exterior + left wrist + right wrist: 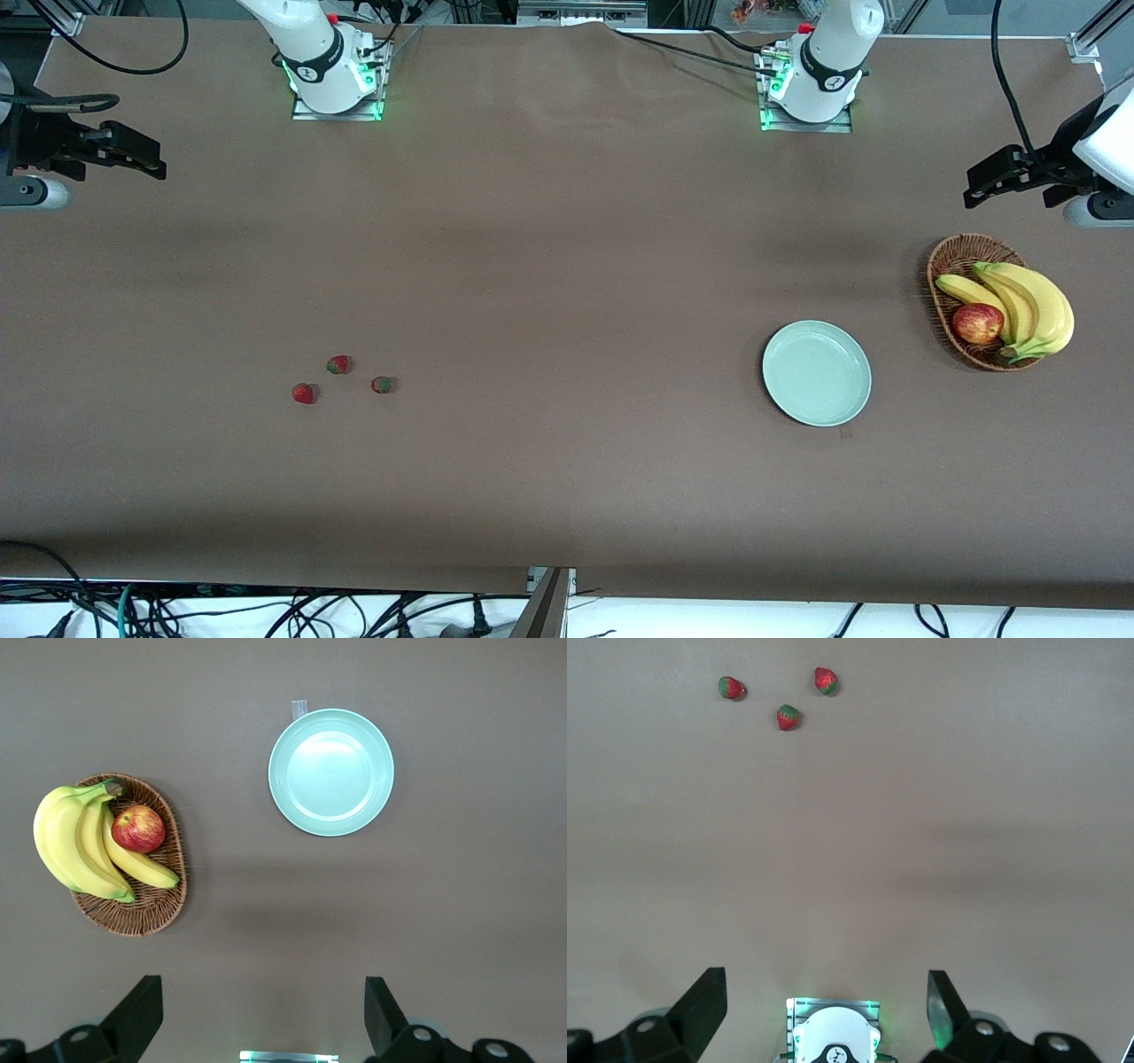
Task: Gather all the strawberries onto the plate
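Basket (952, 266) w/ bananas (1032, 306), apple (978, 323) beside plate (816, 373)

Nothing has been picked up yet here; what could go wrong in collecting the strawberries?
The three strawberries are tiny and close together, so the open right gripper might nudge a neighbour during a pick. The plate lies toward the left arm's end, so each carry crosses the table. The open left gripper waits near the wicker basket, possibly in the way.

Three tiny red strawberries (341, 381) with green caps are lying clustered on the counter (549, 266) at the plate's nine o'clock, well apart. The mint-green plate (816, 373) is sitting flat, holding nothing.
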Action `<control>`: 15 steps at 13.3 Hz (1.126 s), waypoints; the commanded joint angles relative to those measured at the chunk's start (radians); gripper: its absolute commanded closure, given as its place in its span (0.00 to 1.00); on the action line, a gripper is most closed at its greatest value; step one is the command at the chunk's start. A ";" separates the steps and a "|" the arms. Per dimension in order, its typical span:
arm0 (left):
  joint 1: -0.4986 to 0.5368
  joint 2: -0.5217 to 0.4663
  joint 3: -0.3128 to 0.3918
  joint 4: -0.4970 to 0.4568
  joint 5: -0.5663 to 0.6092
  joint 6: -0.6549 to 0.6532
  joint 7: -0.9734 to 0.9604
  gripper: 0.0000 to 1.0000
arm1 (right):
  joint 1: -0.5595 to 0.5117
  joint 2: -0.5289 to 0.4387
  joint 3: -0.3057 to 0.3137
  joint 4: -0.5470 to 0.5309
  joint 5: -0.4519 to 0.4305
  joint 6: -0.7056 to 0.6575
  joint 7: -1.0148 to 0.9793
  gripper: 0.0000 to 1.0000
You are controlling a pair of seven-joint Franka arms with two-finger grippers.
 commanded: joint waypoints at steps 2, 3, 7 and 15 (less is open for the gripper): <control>0.001 0.005 -0.003 0.014 -0.020 -0.006 0.003 0.00 | -0.004 0.008 0.003 0.018 0.016 -0.004 -0.006 0.00; -0.001 0.006 -0.003 0.014 -0.019 -0.004 0.001 0.00 | -0.004 0.009 0.003 0.018 0.016 -0.004 -0.006 0.00; -0.001 0.005 -0.005 0.014 -0.019 -0.012 0.001 0.00 | -0.004 0.009 0.003 0.018 0.016 -0.004 -0.006 0.00; 0.001 0.003 -0.005 0.014 -0.014 -0.021 0.003 0.00 | -0.004 0.009 0.003 0.018 0.016 -0.002 -0.006 0.00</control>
